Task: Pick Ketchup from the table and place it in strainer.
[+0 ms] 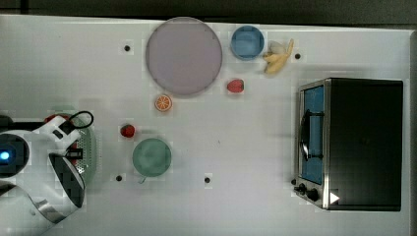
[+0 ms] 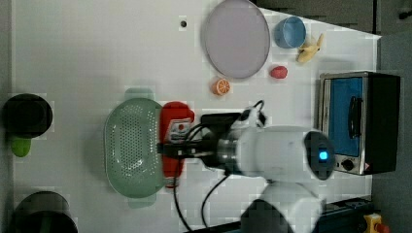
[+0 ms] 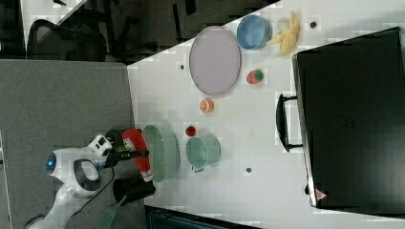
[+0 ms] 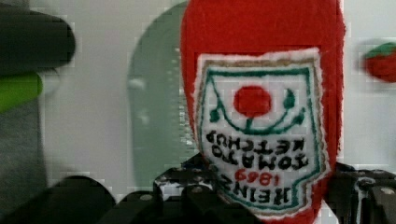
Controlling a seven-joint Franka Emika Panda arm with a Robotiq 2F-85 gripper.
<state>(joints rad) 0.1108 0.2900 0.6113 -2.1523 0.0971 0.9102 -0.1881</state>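
- One Ketchup (image 2: 173, 127) bottle, red with a white label, is held by the gripper (image 2: 171, 148); the jaws are closed on the bottle's body, and it hangs lengthwise just beside the strainer's rim, on the side toward the arm.
- In the wrist view the Ketchup (image 4: 261, 116) label reads upside down, with the dark gripper parts at its lower end.
- One strainer (image 2: 132, 145), pale mint green and oval with a perforated bottom, sits near the desk (image 1: 255, 128) edge at the top view's left; nothing lies inside it.
- In the right view the Ketchup (image 3: 138, 152) overlaps the strainer's left rim, raised above the desk edge.
- One round green bowl (image 1: 152, 157) sits near the strainer, toward the desk's middle.
- Two strawberries: one (image 1: 128, 131) close to the green bowl, the other (image 1: 235, 86) beside the plate.
- One large pale purple plate (image 1: 184, 55) lies by the far edge in the top view, with one blue bowl (image 1: 247, 42) next to it.
- One orange slice (image 1: 163, 103) lies just below the plate in the top view.
- One peeled banana (image 1: 278, 56) lies beside the blue bowl.
- One toaster oven (image 1: 354, 142) occupies the desk end at the top view's right.
- Two dark cups (image 2: 27, 115) (image 2: 43, 213) stand beyond the strainer in the left view.
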